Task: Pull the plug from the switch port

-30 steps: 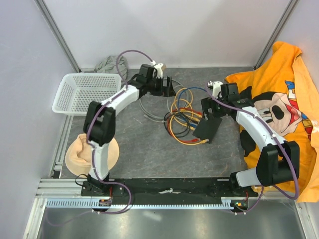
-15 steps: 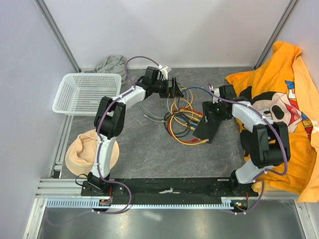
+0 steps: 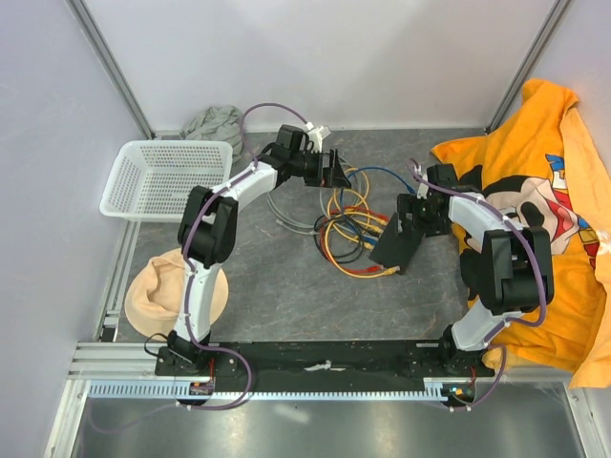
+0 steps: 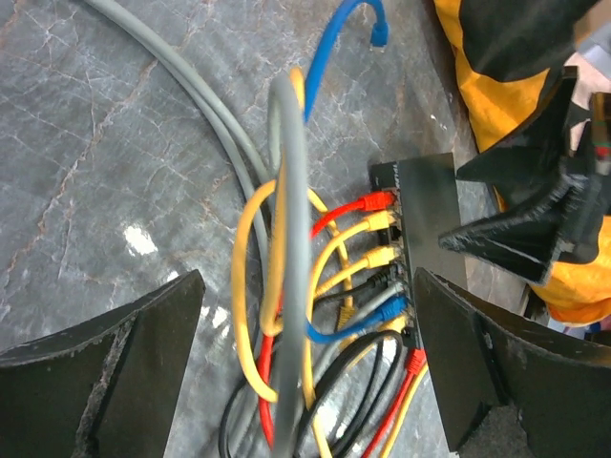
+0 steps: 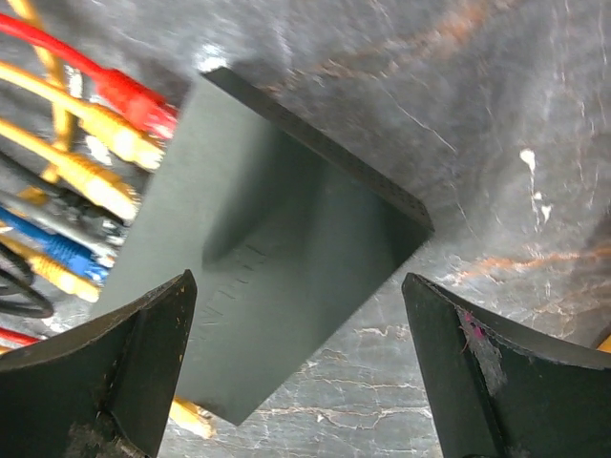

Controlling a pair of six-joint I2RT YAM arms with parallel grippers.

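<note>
Change: pushed the left gripper (image 3: 339,172) a little to the right, closer to the cables (image 3: 346,227) than a second ago; shifted the right gripper (image 3: 412,221) a little to the right as well; left the switch (image 3: 396,248) in the same spot.
Switch: lay on the grey table (image 3: 286,286), right of the middle in the top view, just left of the orange shirt (image 3: 535,181).
Sockets: ran along the switch's left edge in the top view, top to bottom on a slant; faced the middle of the frame.
Plugs: sat in a row, with the red plug (image 4: 378,200) at the upper end, two yellow plugs (image 4: 382,224) next and a blue plug (image 4: 391,310) lower down; stuck out to the left.
Left jaws: stood wide apart; held nothing; hung over the cable loops, up and left of the switch, well apart from the plugs.
Right jaws: stood wide apart too; held nothing; hovered right over the switch, with fingers (image 5: 124,372) on both sides of it in the right wrist view; could not tell if touching.
Nearer arm: right, by far, to the switch body; left on the plug side.
Next move, a guess: called for the right jaws to pin the switch, and the left jaws to drop down and right onto one plug, then pull left, straight out from the socket edge.
Risk, a guess: could drag the whole switch along if not held; could catch the wrong cable in the tangle.
Also there: white basket (image 3: 162,176) and beige cloth (image 3: 162,291), far left.
</note>
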